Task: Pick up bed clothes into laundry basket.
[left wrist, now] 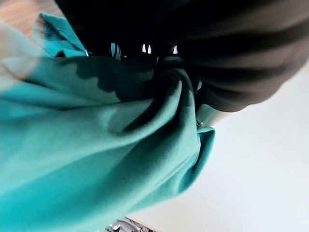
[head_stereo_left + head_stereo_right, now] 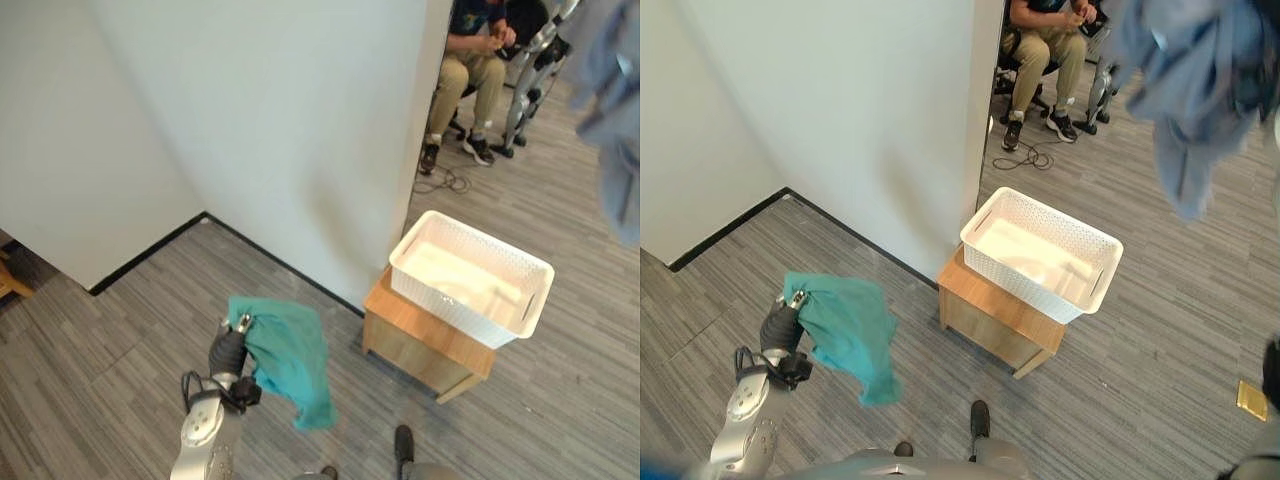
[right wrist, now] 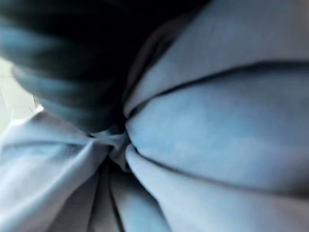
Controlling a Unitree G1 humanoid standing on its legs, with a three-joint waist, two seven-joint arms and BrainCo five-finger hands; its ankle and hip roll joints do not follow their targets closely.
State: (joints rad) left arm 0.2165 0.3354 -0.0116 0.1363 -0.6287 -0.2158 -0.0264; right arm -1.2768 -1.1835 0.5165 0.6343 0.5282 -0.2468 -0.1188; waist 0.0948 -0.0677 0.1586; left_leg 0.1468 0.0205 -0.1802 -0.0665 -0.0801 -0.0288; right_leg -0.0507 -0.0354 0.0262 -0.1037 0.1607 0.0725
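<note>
White plastic basket sits on a low wooden stand, its near edge set back from the stand front; nothing lies inside. The stand abuts the end of a white partition. Grey plank floor lies open to the left of the stand and to its right. The left hand is held low over the floor, left of the stand, fingers bunched round a teal cloth that hangs free. The right hand is closed on a blue-grey cloth, held high beyond the basket. A seated person is behind the partition.
</note>
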